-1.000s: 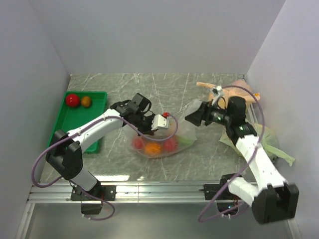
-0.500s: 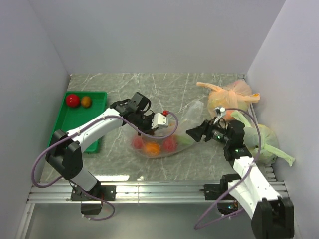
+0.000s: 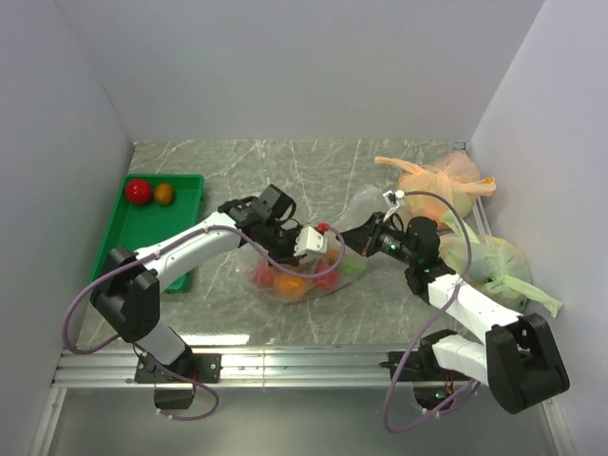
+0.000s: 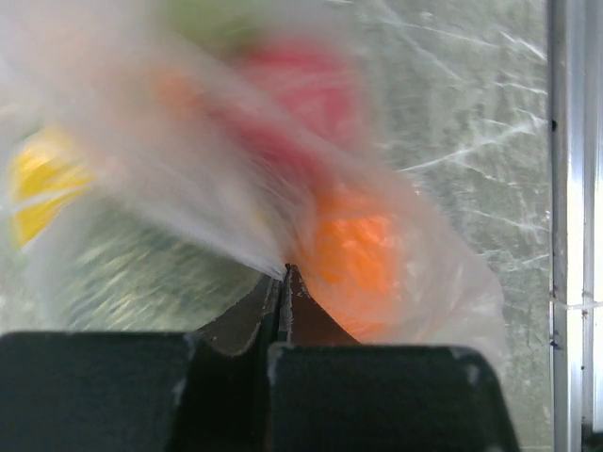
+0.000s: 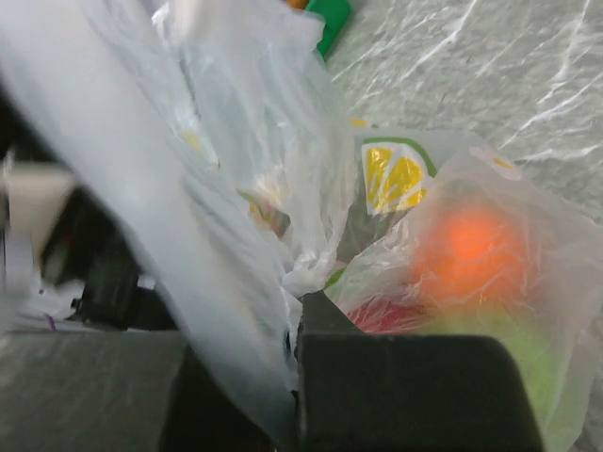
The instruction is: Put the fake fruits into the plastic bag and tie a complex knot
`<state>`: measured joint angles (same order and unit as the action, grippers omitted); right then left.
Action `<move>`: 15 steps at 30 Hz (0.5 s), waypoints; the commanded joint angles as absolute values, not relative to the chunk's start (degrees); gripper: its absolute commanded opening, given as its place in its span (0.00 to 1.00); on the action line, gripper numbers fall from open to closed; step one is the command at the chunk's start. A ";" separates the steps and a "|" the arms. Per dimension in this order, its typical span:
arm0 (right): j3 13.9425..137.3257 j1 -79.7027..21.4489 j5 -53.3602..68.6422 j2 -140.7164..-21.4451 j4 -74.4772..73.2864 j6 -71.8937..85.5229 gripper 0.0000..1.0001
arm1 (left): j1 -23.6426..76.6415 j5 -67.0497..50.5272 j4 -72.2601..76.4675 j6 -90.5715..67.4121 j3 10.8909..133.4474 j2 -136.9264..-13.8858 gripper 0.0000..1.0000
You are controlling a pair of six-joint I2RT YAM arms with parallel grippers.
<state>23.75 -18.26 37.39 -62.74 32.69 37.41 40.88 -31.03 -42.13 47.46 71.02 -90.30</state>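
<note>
Grey marble table (image 3: pixel 332 166), white walls. At centre, the plastic bag (image 3: pixel 356 214) holds fake fruits (image 3: pixel 290 282); left gripper (image 4: pixel 285 273) and right gripper (image 5: pixel 283 311) both pinch its film.

Grey marble table (image 3: pixel 313 166), white walls (image 3: pixel 285 66)

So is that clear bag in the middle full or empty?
Partly full: red and orange fruits show through the plastic bag; two more sit in the green tray.

I count three bags: one clear (image 3: pixel 302 269), one orange-tinted (image 3: pixel 439 186), one pale green (image 3: pixel 494 269). One green tray (image 3: pixel 180 204) holds two fruits, one red (image 3: pixel 139 191), one orange (image 3: pixel 164 194).
</note>
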 commanded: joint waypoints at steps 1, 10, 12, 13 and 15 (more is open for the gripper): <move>28.65 -20.56 32.88 -64.94 35.95 38.50 0.02 | 43.85 -31.47 -40.78 50.89 68.03 -89.30 0.01; 30.59 -26.19 26.20 -66.01 23.65 26.72 0.00 | 44.56 -27.95 -39.38 42.91 72.76 -86.05 0.39; 29.97 -26.28 26.19 -64.70 22.86 26.02 0.00 | 43.95 -28.47 -39.90 36.95 77.75 -82.73 0.50; 29.80 -26.19 26.45 -64.34 22.76 25.93 0.00 | 43.68 -29.00 -41.21 35.09 79.70 -81.66 0.57; 29.62 -26.28 27.42 -63.81 22.41 25.49 0.00 | 42.55 -29.09 -40.87 27.39 85.04 -78.24 0.65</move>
